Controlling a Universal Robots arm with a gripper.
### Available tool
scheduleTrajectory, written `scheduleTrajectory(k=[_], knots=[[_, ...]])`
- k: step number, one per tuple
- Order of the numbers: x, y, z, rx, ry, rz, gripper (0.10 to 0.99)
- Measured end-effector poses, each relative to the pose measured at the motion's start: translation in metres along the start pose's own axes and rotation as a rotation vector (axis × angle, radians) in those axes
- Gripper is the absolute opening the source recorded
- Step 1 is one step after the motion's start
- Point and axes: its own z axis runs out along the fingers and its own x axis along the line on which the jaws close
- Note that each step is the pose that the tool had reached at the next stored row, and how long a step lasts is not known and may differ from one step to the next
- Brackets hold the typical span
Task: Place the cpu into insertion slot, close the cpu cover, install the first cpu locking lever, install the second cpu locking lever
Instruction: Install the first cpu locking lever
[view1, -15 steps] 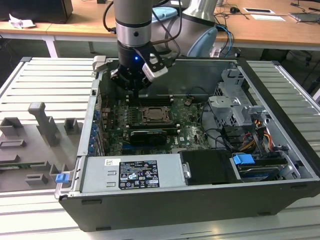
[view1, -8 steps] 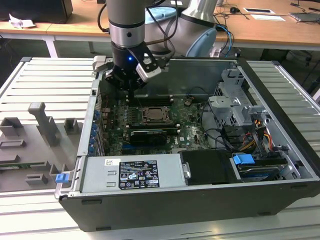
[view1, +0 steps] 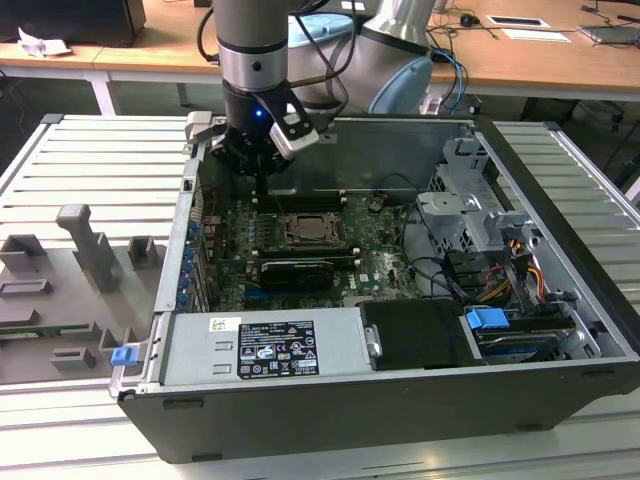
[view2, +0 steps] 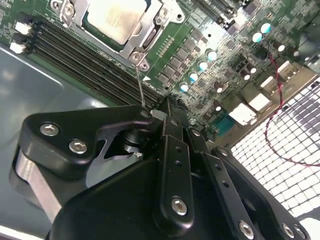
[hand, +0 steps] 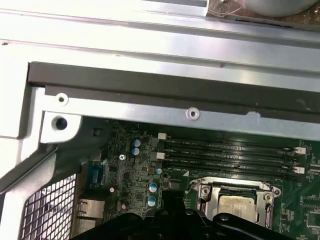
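Cpu (view2: 117, 20) flat in socket, cpu cover (view2: 150, 26) down; lever rod (view2: 140, 85) slants toward gripper (view2: 170, 106), fingers together.

Ribbed metal table (view1: 100, 160) carrying an open computer case (view1: 350, 425) and, at the exterior view's left, grey fixture blocks (view1: 88, 245).

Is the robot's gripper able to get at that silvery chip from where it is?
Probably yes. The gripper hangs in the open case just beside the cpu, with nothing standing between; the cpu cover frames its edges, though.
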Motion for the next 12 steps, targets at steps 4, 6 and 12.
scheduleTrajectory(k=[4,6,12], knots=[[-0.0026,0.0049,0.0010,0.000,-0.0007,0.012,0.106],[-0.0074,0.0044,0.0014,0.000,-0.0008,0.012,0.106],[-0.0416,0.0011,0.0034,0.000,-0.0008,0.013,0.106]])
